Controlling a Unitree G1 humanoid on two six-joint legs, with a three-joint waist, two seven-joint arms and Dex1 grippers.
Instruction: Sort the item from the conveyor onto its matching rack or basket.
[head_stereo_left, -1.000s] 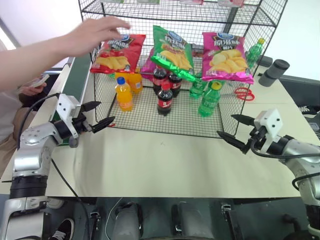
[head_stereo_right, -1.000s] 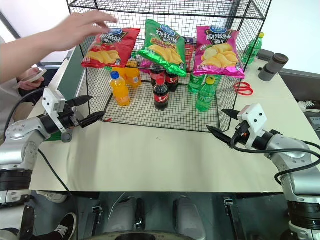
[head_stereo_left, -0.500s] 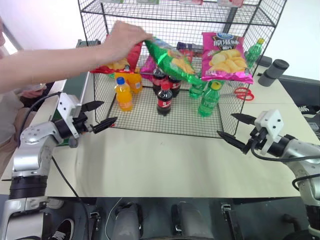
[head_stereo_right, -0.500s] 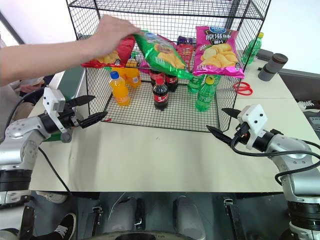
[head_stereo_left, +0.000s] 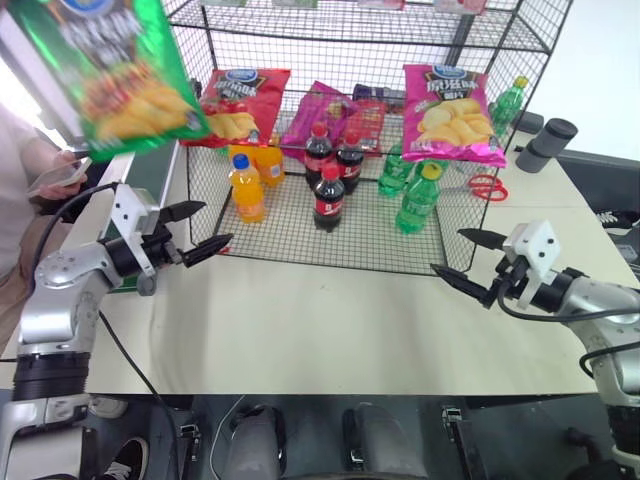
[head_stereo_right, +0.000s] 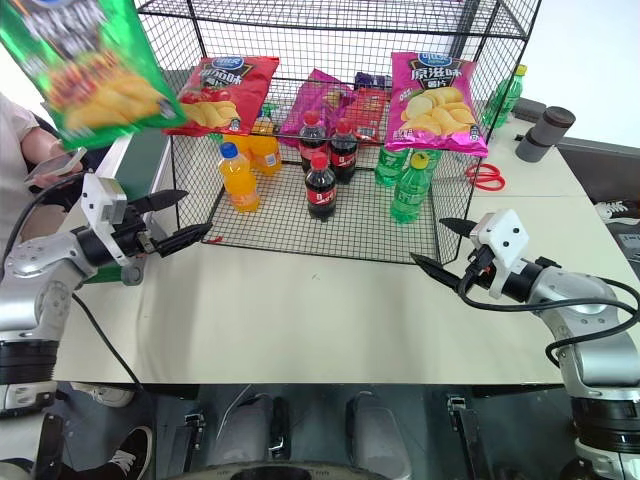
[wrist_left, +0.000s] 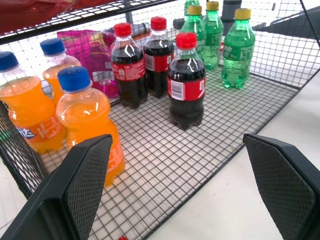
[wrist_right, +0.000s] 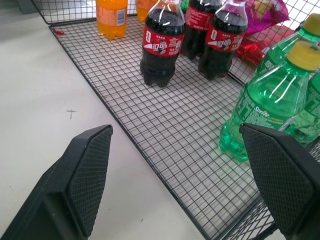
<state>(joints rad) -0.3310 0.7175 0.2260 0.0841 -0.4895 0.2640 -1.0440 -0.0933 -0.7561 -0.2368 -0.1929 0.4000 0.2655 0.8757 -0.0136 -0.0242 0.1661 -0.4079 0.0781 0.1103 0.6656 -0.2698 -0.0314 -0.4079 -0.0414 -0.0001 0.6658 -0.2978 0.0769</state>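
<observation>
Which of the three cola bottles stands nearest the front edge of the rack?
The single cola bottle in front; the other two stand side by side behind it.

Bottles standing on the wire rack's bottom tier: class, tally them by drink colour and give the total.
Orange soda bottles: 3
Dark cola bottles: 3
Green soda bottles: 3
Total: 9

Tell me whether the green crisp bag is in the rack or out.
Out: the green crisp bag is up at the left, outside the rack.
</observation>
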